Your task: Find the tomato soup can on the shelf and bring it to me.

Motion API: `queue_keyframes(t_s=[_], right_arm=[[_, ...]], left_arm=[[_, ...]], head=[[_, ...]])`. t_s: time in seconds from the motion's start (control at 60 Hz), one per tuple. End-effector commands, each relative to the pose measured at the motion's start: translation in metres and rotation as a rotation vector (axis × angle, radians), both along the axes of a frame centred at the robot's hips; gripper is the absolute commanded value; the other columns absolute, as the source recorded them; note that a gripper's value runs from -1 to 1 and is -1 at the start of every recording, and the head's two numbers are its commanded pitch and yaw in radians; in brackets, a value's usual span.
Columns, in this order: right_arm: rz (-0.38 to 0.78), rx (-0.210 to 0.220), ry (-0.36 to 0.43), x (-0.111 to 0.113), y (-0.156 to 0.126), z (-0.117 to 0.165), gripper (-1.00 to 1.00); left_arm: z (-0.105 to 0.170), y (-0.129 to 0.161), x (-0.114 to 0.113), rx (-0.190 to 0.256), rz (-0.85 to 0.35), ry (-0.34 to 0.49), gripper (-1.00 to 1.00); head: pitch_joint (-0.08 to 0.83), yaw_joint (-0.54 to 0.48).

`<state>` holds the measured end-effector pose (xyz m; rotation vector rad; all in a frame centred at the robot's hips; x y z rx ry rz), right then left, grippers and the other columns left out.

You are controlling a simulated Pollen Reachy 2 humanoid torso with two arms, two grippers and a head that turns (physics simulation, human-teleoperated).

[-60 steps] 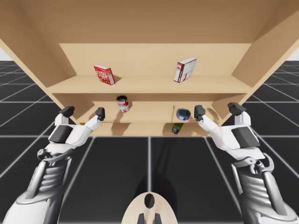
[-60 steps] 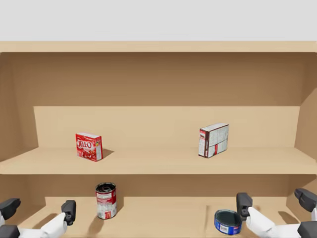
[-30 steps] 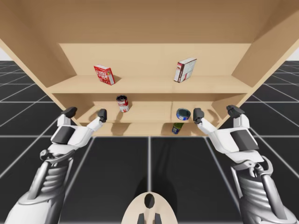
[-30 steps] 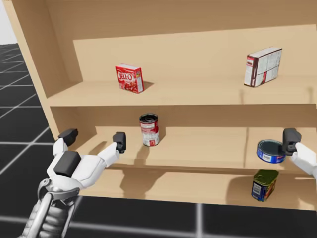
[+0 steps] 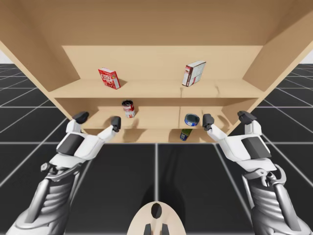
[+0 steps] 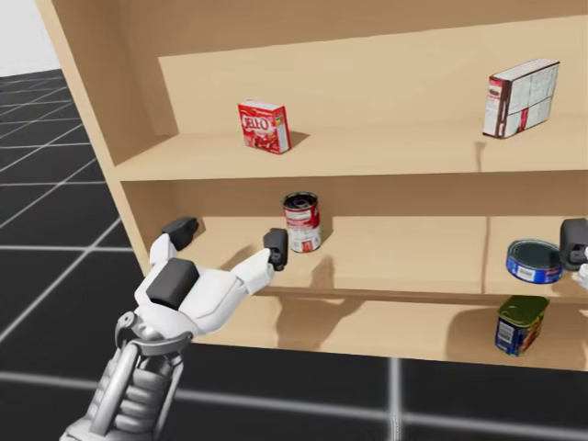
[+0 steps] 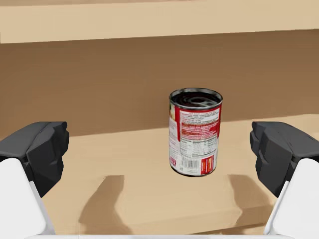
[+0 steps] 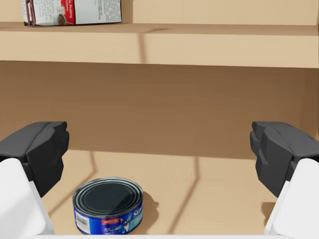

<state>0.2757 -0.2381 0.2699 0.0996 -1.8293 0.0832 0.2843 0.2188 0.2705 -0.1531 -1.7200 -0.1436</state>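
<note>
A red-and-white can (image 5: 128, 108) (image 6: 302, 221) stands upright on the middle shelf (image 5: 156, 123). My left gripper (image 5: 98, 120) (image 6: 228, 238) is open at the shelf's front edge, just left of the can and nearer to me. In the left wrist view the red-and-white can (image 7: 195, 132) stands ahead of the open left gripper (image 7: 158, 159), slightly toward one finger, touching neither. My right gripper (image 5: 227, 118) (image 8: 158, 159) is open at the same shelf's right part, holding nothing.
A flat blue can (image 5: 191, 119) (image 8: 108, 205) lies ahead of my right gripper. Below it a green-and-blue can (image 5: 185, 134) (image 6: 520, 323) stands on the bottom shelf. The top shelf carries a red box (image 5: 109, 78) and a white-and-red box (image 5: 194, 73). Shelf side walls flank both arms.
My head has turned down and to the left. My left arm has moved right, closer to the red-and-white can. My right arm shifted slightly left early on, then held still.
</note>
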Motion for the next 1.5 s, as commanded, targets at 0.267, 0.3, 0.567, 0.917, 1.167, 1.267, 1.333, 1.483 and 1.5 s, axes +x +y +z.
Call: queue_keyframes(t_s=[0.267, 0.3, 0.567, 0.917, 1.167, 1.267, 1.333, 1.483, 1.5], right_arm=[[-0.002, 0.006, -0.004, 0.000, -0.002, 0.000, -1.00], [-0.003, 0.006, -0.006, 0.000, -0.002, 0.001, -1.00], [-0.009, 0.008, -0.015, -0.002, -0.005, 0.003, -1.00], [-0.017, 0.010, -0.021, -0.003, -0.007, 0.003, -1.00], [-0.019, 0.010, -0.018, -0.003, -0.007, 0.003, -1.00], [-0.019, 0.009, -0.017, -0.003, -0.007, 0.003, -1.00], [-0.020, 0.010, -0.016, -0.003, -0.006, 0.003, -1.00], [-0.021, 0.010, -0.018, -0.002, -0.006, 0.003, -1.00], [-0.021, 0.010, -0.018, -0.002, -0.006, 0.003, -1.00]], left_arm=[[0.004, -0.058, 0.035, -0.043, -0.042, 0.110, -1.00], [0.003, -0.062, 0.043, -0.039, -0.031, 0.117, -1.00], [-0.005, -0.080, 0.084, -0.097, 0.013, 0.210, -1.00], [-0.027, -0.090, 0.123, -0.119, 0.071, 0.283, -1.00], [-0.030, -0.100, 0.120, -0.097, 0.069, 0.271, 1.00], [-0.027, -0.099, 0.117, -0.098, 0.067, 0.260, 1.00], [-0.023, -0.098, 0.115, -0.099, 0.070, 0.245, 1.00], [-0.006, -0.091, 0.107, -0.096, 0.066, 0.171, 1.00], [-0.004, -0.091, 0.106, -0.095, 0.068, 0.165, 1.00]], head=[[0.388, 0.24], [0.388, 0.25], [0.394, 0.25], [0.401, 0.24], [0.404, 0.24], [0.403, 0.24], [0.402, 0.24], [0.399, 0.24], [0.398, 0.24]])
